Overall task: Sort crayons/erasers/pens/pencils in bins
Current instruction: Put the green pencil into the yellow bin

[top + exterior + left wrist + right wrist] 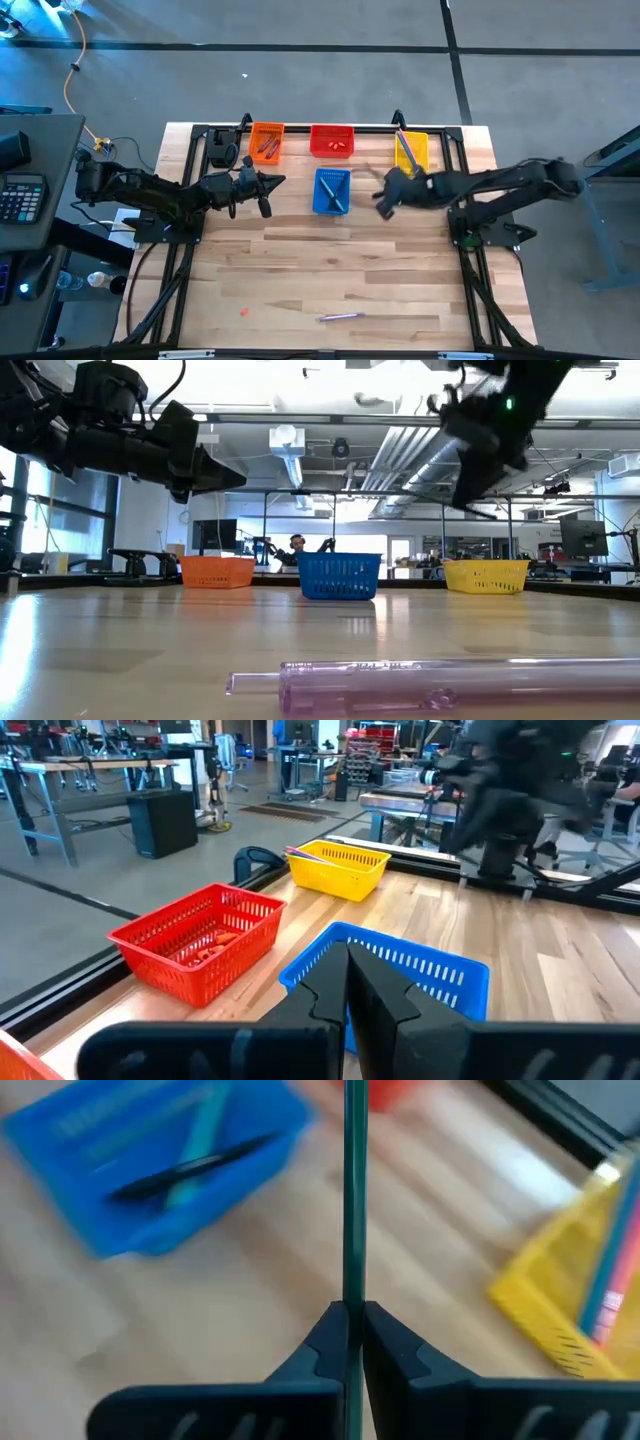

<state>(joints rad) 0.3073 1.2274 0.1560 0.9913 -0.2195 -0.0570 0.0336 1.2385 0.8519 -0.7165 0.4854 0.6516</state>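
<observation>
Pencil (353,1190): thin dark green stick, pinched in the right claw (352,1312), which is hanging above the worktop (330,270) between the blue bin (331,190) and the yellow bin (411,150). Claw is gripping it nearer the middle, so length is sticking out on both sides. Light and stiff, smooth sides; held near mid-shaft it's less likely to pivot in the pads. Blue bin is already holding a dark stick and a teal one, but my guess is the pencil is heading to the yellow bin. Left claw (348,982) is pressed together with nothing in it, waiting beside the blue bin on the orange bin (266,142) side. Red bin (332,140) is holding small red bits. A purple pen (338,316) is lying alone near the front edge, well apart from the bins.
</observation>
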